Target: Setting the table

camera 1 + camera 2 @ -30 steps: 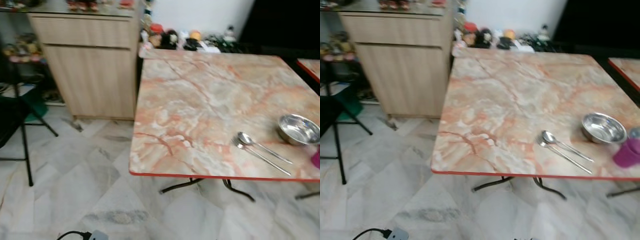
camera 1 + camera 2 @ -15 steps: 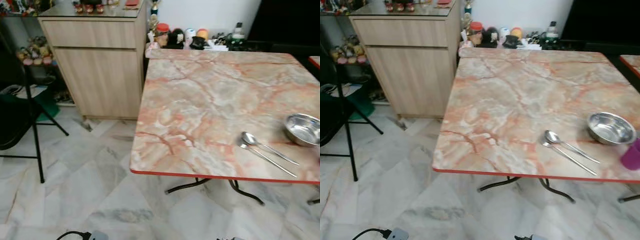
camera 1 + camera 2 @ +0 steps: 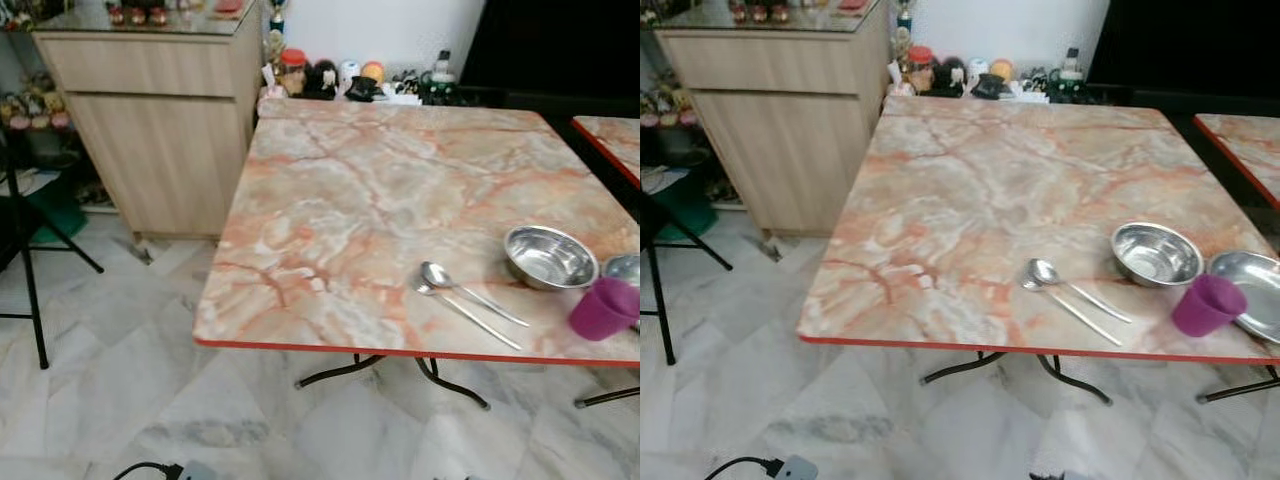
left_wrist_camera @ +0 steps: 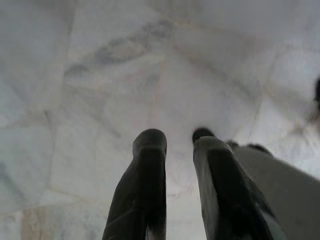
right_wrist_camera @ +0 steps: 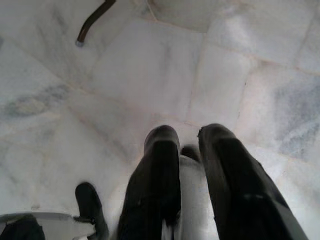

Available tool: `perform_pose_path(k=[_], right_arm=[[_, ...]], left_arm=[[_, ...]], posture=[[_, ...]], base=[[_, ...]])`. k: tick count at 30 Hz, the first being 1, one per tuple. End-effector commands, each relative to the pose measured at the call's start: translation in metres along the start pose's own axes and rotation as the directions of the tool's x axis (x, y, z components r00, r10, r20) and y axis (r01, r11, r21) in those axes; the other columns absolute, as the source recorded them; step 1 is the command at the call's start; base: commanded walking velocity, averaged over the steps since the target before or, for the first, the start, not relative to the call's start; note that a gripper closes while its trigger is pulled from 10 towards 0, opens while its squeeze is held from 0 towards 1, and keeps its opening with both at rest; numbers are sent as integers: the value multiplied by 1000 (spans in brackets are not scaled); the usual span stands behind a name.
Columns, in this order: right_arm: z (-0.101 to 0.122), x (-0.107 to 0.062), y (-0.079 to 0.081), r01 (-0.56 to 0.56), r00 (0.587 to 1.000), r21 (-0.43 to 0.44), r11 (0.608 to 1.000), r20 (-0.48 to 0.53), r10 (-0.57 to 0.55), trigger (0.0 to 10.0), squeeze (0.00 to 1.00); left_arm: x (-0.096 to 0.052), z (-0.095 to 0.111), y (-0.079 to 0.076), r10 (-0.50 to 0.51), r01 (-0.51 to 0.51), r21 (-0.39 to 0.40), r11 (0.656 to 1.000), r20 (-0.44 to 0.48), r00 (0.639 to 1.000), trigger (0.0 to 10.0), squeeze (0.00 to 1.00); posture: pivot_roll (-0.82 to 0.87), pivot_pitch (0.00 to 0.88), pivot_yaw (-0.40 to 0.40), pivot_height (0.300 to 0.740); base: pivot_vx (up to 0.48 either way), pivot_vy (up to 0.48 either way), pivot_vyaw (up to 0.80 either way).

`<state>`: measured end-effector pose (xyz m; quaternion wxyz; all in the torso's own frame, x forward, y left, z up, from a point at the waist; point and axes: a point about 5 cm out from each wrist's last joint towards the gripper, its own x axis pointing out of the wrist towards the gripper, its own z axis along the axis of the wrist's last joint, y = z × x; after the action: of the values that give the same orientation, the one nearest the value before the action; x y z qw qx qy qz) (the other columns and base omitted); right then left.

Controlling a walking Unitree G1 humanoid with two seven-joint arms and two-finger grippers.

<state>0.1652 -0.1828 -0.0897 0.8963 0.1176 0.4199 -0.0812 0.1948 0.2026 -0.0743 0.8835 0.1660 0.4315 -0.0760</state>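
Both grippers, left (image 4: 180, 150) and right (image 5: 190, 145), hung empty, fingers slightly parted; next, approaching the table (image 3: 970, 180) to arrange spoon (image 3: 1045, 272), bowl (image 3: 1156, 254) and cup (image 3: 1207, 305).

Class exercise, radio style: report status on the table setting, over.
Left gripper and right gripper hang over floor tiles, fingers slightly apart, empty. Spoon, fork, steel bowl, purple cup, steel plate on marble table. Nothing in the way.

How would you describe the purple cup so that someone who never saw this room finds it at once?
Start at the marble-patterned table with the red edge. Go to its near right corner, where a steel bowl and a steel plate sit. The purple cup stands between them at the front, the one coloured thing among metal pieces.
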Motion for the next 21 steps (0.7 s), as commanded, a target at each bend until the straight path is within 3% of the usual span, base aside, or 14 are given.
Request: perform_pose_path(k=[1,8,9,10,21], right_arm=[[-3,-2,-8,25,1000,7,1000,-9,-25,10000,0],[-5,-2,-8,26,1000,14,1000,-9,-26,10000,0],[-5,-2,-7,25,1000,15,1000,-8,-25,10000,706],[-5,-2,-7,25,1000,16,1000,-7,-25,10000,976],[-4,-2,-7,25,1000,18,1000,-4,-24,10000,961]], left_arm=[[-1,-7,-7,-19,19,1,1000,-25,1000,10000,0],[-1,-8,-7,-18,18,-2,1000,-23,1000,10000,0],[-1,-8,-6,-18,18,-1,1000,-23,1000,10000,0],[-1,-8,-6,-18,19,2,1000,-24,1000,10000,0],[-1,-5,-7,-33,33,15,999,-15,999,10000,0]], posture=[[24,106,-12,740],[22,103,-11,740],[19,99,-7,740],[17,96,-5,740],[15,76,-3,740]], base=[[0,-480,0],[0,-480,0],[0,-480,0],[0,-480,0],[0,-480,0]])
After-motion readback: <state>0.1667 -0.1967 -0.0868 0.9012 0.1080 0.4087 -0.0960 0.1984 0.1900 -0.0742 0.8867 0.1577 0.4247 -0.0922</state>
